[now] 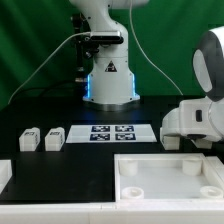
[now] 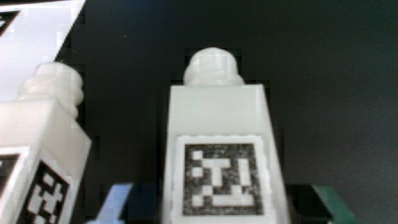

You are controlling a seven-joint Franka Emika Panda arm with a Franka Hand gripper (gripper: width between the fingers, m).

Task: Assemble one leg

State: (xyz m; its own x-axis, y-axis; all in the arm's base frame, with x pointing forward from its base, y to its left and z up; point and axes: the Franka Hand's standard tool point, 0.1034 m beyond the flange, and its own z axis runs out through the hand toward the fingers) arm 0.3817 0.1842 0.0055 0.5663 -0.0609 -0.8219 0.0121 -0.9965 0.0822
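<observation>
In the wrist view a white leg (image 2: 222,120) with a rounded peg at its far end and a black-and-white code tag on its face lies between my gripper's (image 2: 222,208) fingers. The jaws are closed on it. A second tagged leg (image 2: 47,130) lies close beside it. In the exterior view my gripper (image 1: 188,135) is low over the table at the exterior view's right, and its white body hides part of those legs. Two more small white legs (image 1: 30,139) (image 1: 53,138) sit at the exterior view's left.
The marker board (image 1: 112,132) lies in the middle of the black table. The large white tray-like piece (image 1: 150,185) with corner holes lies at the front. Another white part (image 1: 5,176) shows at the front left edge. The robot base (image 1: 108,80) stands behind.
</observation>
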